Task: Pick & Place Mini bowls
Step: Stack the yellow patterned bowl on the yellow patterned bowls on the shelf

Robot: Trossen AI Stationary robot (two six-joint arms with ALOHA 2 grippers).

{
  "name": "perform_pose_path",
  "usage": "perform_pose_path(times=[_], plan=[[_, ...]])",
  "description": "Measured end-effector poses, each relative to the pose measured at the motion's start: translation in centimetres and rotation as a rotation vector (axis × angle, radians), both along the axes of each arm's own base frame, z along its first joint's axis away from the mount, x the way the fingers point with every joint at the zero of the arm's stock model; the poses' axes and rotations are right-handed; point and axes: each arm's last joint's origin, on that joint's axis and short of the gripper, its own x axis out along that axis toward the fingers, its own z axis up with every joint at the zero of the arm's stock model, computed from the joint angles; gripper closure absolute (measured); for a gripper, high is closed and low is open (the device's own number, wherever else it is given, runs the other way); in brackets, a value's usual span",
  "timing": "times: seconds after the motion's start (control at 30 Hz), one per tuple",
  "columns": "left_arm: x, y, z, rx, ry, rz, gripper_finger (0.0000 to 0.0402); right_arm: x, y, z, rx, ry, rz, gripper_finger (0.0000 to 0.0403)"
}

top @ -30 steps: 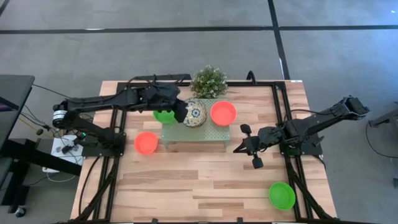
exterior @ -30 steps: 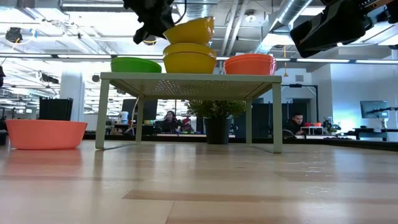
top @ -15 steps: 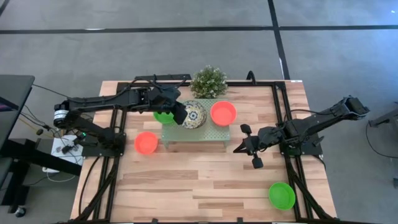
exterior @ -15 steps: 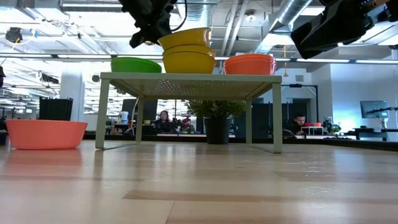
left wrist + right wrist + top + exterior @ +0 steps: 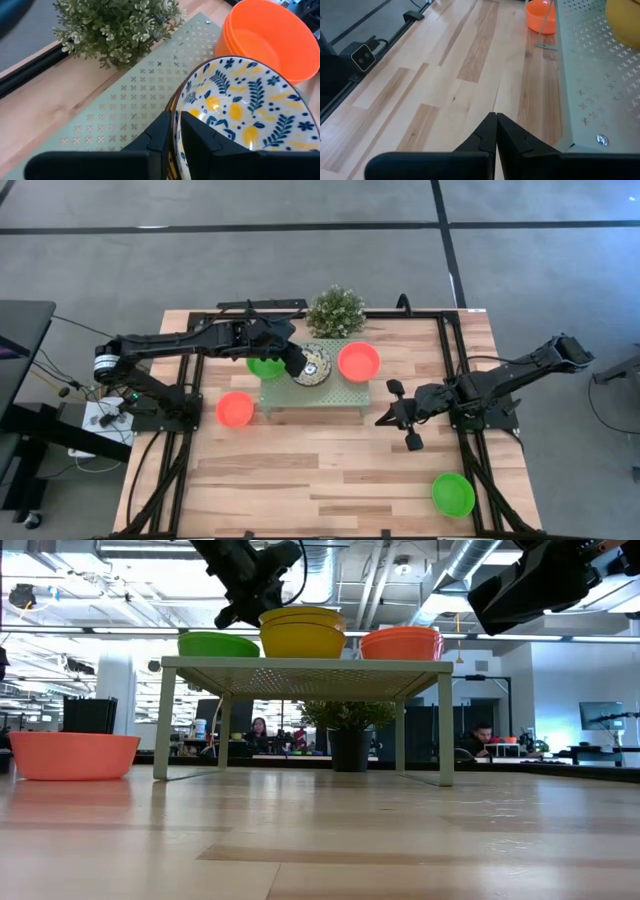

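Observation:
A white mini bowl with a blue-yellow pattern [image 5: 240, 115] sits nested in a second yellow-sided bowl [image 5: 303, 640] in the middle of the pale green platform [image 5: 345, 395]. My left gripper [image 5: 175, 120] is slightly open around its rim, at the side toward the green bowl [image 5: 263, 366]. An orange-red bowl [image 5: 359, 362] stands on the platform's right part. Another orange-red bowl [image 5: 235, 409] and a green one [image 5: 453, 494] rest on the table. My right gripper [image 5: 405, 422] hangs shut over the table, right of the platform. My left gripper is letting go of the patterned bowl's rim [image 5: 176, 102], one finger [image 5: 195, 135] inside the bowl and the other [image 5: 162, 132] outside its wall. The fingers slant down from the table's left. The bowl sits level, nested in the bowl below it on the platform.
A small bushy plant [image 5: 336, 311] stands just behind the platform. Black frame rails [image 5: 450, 370] run along the table's sides. Bare wood [image 5: 320, 470] spreads in front of the platform, between the two table bowls.
My left gripper has moved down toward the platform, loosening its hold. The patterned bowl, tilted and raised above the lower yellow bowl a second ago, has come level and sunk into it. The right arm has kept still.

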Motion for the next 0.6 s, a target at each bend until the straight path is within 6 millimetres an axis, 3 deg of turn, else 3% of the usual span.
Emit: perform_pose_path(times=[0.37, 0.6], plan=[[0.2, 0.0, 0.3, 0.011, -0.038, -0.002, 0.0354, 0.0, 0.0, 0.0, -0.001, 0.003, 0.000, 0.0400], [-0.6, -0.4, 1.8, 0.058, -0.084, -0.046, 0.0353, 0.0, 0.0, 0.0, -0.001, 0.003, 0.000, 0.0400]])
